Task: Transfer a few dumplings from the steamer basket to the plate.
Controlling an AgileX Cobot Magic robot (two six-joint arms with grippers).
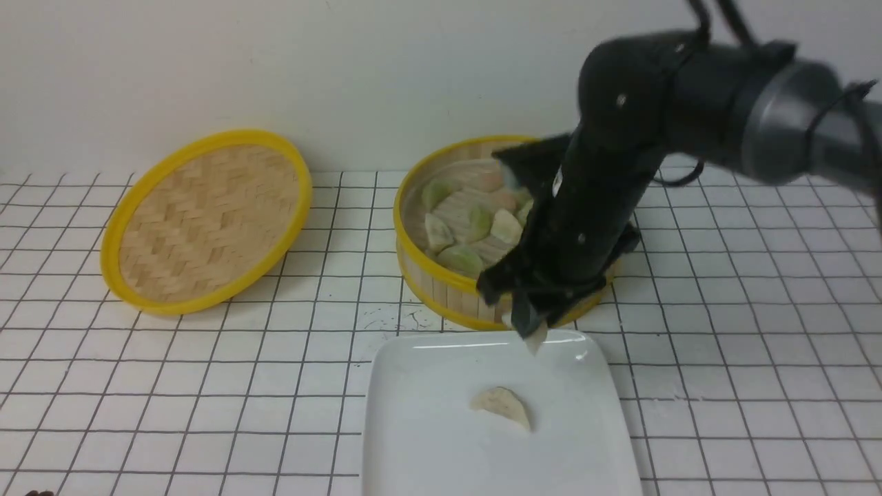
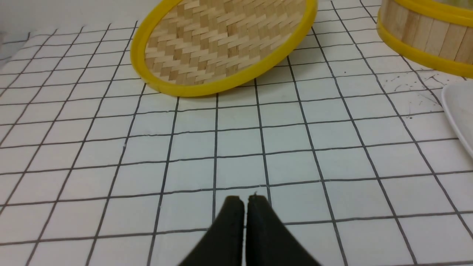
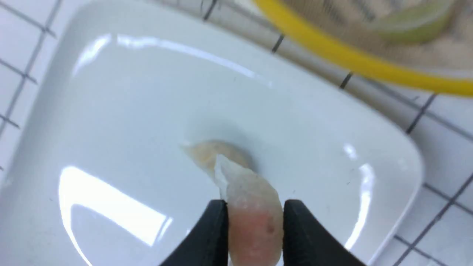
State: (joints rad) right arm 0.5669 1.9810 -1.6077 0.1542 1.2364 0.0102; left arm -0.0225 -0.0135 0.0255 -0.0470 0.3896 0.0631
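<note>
My right end effector is pinched narrow on one held dumpling, over the far edge of the plate, on the basket side.

Room: the plate is mostly bare, with one plate dumpling near its middle, apart from the held one in the front view. The plate's far edge is just in front of the steamer basket, with a thin strip of tiled surface between them. There is open surface left of the plate. The lid looks tilted and sits well left of the basket.

Hidden: my right arm covers the basket's right side and part of its near rim. The plate's near edge is cut off by the frame. The basket is blurred in the right wrist view. My left end effector shows only in its own wrist view, fingers pressed together with nothing between, over bare tiles.

Look: the held dumpling is translucent and whitish, pinkish where it is gripped, with its pointed tip hanging free. The plate dumpling is a whitish-beige half-moon. The basket dumplings are mostly pale green, with a few whitish or pinkish ones.
</note>
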